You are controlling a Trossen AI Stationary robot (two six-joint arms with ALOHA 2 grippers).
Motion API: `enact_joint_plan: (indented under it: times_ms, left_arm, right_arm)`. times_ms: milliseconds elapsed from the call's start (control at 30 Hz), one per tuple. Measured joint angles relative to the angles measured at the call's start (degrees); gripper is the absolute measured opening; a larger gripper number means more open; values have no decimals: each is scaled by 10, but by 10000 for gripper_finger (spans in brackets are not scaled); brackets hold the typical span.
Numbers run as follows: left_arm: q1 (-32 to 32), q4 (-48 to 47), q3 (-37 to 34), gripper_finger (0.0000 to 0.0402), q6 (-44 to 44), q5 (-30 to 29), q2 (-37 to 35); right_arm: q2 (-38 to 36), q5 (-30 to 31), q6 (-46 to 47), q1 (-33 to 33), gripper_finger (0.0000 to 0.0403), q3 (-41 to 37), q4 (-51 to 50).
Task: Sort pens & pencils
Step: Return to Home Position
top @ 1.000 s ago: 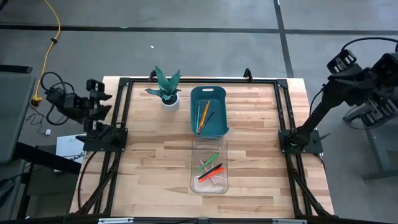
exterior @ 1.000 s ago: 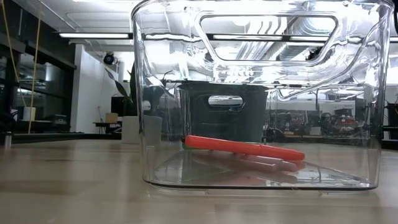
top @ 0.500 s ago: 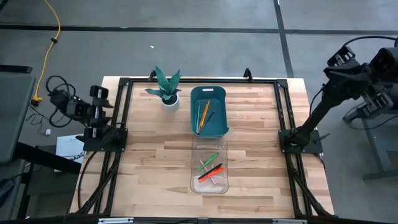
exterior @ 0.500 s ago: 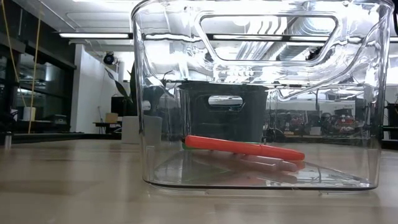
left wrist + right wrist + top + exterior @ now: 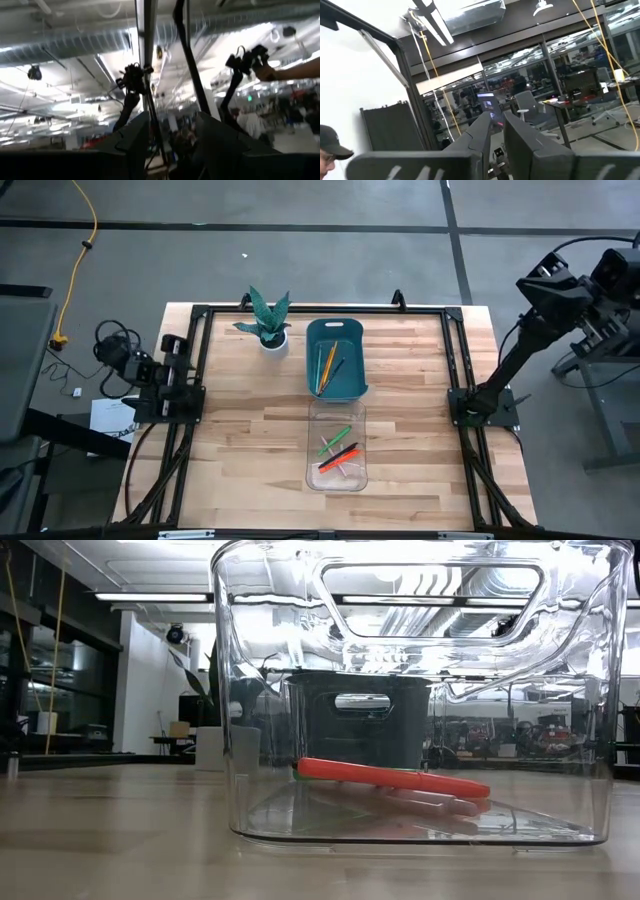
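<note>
The pencils (image 5: 326,363), orange, green and dark, lie in the teal bin (image 5: 352,332) at the table's far middle. The pens (image 5: 338,450), green, red, black and pink, lie on the floor of the clear bin (image 5: 336,412) just nearer; the low view shows the red pen (image 5: 390,777) resting across a pink one (image 5: 432,803). My left gripper (image 5: 176,348) (image 5: 172,120) is folded in over the table's left edge, open and holding nothing. My right gripper (image 5: 532,284) (image 5: 497,117) hangs high beyond the table's right edge, fingers nearly together, with nothing between them.
A potted plant (image 5: 266,320) stands left of the teal bin. Black frame rails (image 5: 200,370) run along the table's left, right and far sides. Bare wood lies on either side of the bins. A person (image 5: 329,142) shows in the room beyond.
My left gripper has come down and in toward the table's left edge, tipping as the arm folded. My right gripper has kept its place and turned a little. The bins, pens and pencils have not moved.
</note>
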Motion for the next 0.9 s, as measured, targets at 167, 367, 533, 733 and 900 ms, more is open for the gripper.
enact_joint_plan:
  times_ms: [167, 367, 533, 733, 900]
  left_arm:
    - [0, 150, -88, 152, -1, 29, 0]
    - [0, 299, -175, 152, -14, 31, 0]
    - [0, 279, -175, 152, -23, 44, 0]
    - [0, 205, -175, 152, -68, 89, 0]
    - [0, 72, -175, 152, -158, 104, 0]
  right_arm:
    - [4, 1, 16, -13, 41, 0, 0]
    - [4, 18, 30, -14, 41, 0, 0]
    - [4, 34, 32, -14, 41, 0, 0]
    - [4, 34, 29, -14, 41, 0, 0]
    - [4, 57, 32, -14, 41, 0, 0]
